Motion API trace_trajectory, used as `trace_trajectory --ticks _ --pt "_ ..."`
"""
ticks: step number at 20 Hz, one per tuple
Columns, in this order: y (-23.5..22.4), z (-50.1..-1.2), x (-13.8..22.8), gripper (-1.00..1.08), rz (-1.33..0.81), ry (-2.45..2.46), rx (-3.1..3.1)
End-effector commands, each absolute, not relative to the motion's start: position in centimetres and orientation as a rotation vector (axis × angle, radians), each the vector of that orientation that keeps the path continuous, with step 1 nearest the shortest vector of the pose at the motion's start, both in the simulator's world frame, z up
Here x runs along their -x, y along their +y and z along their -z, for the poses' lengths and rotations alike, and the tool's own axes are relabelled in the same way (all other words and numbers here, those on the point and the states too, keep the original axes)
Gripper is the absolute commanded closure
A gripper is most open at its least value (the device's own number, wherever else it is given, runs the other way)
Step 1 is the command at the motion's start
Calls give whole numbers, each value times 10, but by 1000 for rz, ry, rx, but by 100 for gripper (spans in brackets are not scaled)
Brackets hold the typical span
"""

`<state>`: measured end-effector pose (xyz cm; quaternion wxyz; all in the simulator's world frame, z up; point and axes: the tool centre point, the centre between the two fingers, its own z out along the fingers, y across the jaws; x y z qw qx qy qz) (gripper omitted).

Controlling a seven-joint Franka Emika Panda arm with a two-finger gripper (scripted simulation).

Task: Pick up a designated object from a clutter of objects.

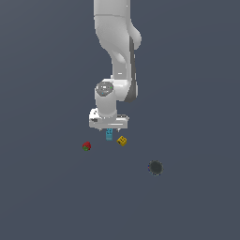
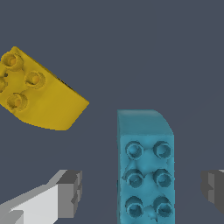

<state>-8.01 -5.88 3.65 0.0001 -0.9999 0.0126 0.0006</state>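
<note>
Between the two grey fingertips (image 2: 70, 192) of my white gripper (image 2: 142, 192) I see the small cyan oblong studded brick (image 2: 145, 175); the jaws stand apart, not touching it. Just beside lies the yellow studded cube (image 2: 37, 89), and the red berry-like object (image 1: 86, 146) is farther off.

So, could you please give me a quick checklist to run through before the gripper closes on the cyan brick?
1. Gripper open: ok, fingers apart.
2. Cyan brick between the fingers: ok, a gap shows on each side.
3. Brick centred: not ok, it sits nearer one finger.
4. Yellow cube clear of the fingers: ok, apart from brick and fingers.
5. Red berry clear: ok, well off to the exterior view's left.
6. Fingers low enough: cannot tell.
</note>
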Motion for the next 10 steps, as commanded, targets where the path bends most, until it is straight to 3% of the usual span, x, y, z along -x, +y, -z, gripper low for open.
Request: trace_trajectory --ticks 1,6,7,10 --pt "-59 -28 80 -92 0 40 3141" --pt "-59 -22 80 -92 0 40 3141" --pt "-59 -22 80 108 0 40 3141" --pt "-59 -22 80 108 0 40 3141"
